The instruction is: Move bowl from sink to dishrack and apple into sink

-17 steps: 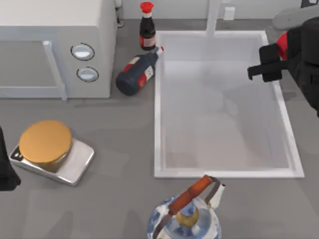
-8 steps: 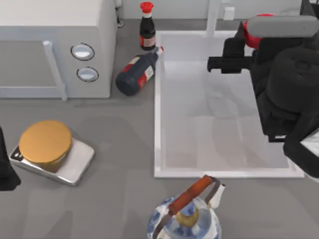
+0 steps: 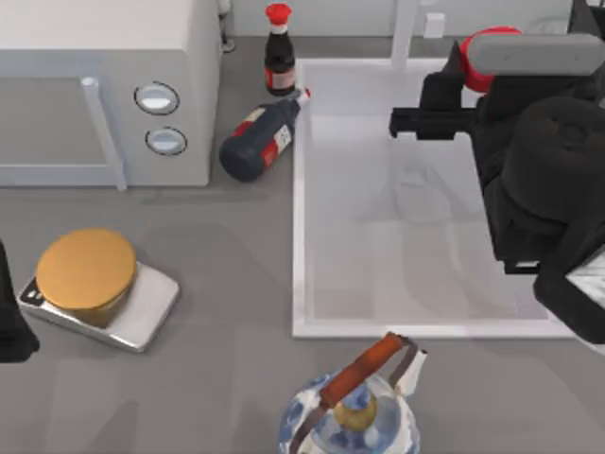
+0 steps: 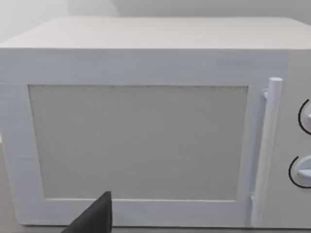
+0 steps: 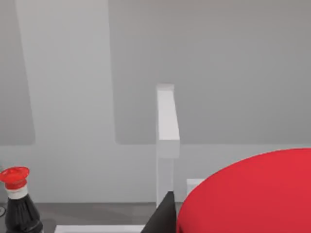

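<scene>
The right arm reaches in over the far right part of the sink [image 3: 301, 236], a white rectangular basin set in the right half of the grey tabletop [image 3: 217, 284]. The right gripper [image 3: 444, 95] hangs above the sink's far end, close to the far rim. It carries the apple [image 3: 477, 66], a bright red rounded thing lodged against the gripper body; in the right wrist view the apple [image 5: 252, 194] bulks large directly before the camera, with a dark fingertip [image 5: 163, 216] beside it. The claw is closed on the apple. The sink's pale bottom lies bare beneath it.

The left arm sits parked at the near left edge of the tabletop, where a dark part of the left gripper [image 3: 11, 326] shows; whether its claw is open or closed cannot be told. Its wrist camera faces the door of the white microwave [image 4: 146, 145].

Other items: the microwave [image 3: 104, 85] occupies the far left corner. An upright soy sauce bottle with a red cap [image 3: 278, 52] stands at the sink's far left corner, and a second dark bottle [image 3: 260, 140] lies on its side just beside the sink's left rim. A silver kitchen scale with an orange round top [image 3: 90, 284] sits near the left edge. A blue-and-white kettle [image 3: 352, 407] stands at the near edge, just outside the sink's near rim.
</scene>
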Robot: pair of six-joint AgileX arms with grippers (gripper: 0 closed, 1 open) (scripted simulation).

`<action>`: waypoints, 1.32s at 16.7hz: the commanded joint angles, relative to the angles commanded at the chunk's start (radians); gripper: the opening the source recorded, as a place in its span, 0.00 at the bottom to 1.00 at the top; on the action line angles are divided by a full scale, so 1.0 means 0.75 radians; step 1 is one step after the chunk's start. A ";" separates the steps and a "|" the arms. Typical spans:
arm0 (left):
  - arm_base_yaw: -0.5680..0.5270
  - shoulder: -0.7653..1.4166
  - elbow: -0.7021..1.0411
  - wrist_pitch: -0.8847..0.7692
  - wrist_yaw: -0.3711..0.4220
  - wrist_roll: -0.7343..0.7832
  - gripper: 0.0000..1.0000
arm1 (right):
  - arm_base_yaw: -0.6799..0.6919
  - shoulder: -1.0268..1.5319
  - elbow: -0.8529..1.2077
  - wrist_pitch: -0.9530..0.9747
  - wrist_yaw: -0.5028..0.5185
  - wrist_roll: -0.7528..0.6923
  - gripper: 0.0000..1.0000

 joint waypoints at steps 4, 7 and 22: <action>0.000 0.000 0.000 0.000 0.000 0.000 1.00 | 0.008 0.136 -0.019 0.137 0.009 -0.003 0.00; 0.000 0.000 0.000 0.000 0.000 0.000 1.00 | 0.016 0.319 -0.040 0.339 0.011 -0.005 0.00; 0.000 0.000 0.000 0.000 0.000 0.000 1.00 | 0.004 0.841 -0.138 0.976 0.014 -0.007 0.00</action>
